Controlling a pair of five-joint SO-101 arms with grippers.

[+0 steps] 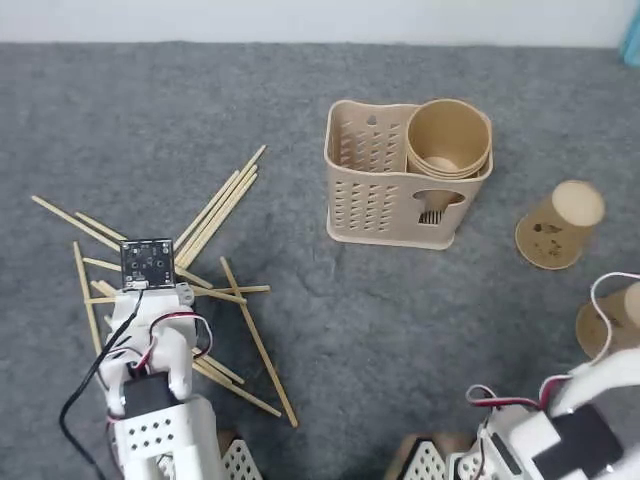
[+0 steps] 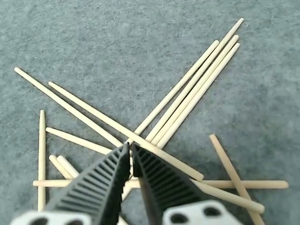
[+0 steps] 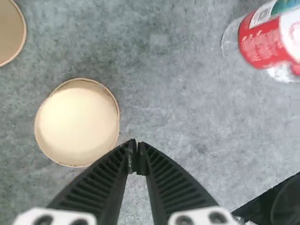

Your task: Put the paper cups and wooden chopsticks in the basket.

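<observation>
Under left pincer (image 2: 131, 150) — chopsticks (image 2: 192, 90), perhaps touching

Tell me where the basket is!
In the high view, the basket stands mid-table, between the scattered chopsticks on the left arm's side and an upside-down paper cup on the right arm's side.

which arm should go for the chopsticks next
Left. The left gripper hangs right over the scattered wooden chopsticks, while the right gripper sits beside an upside-down paper cup, far from them.
</observation>
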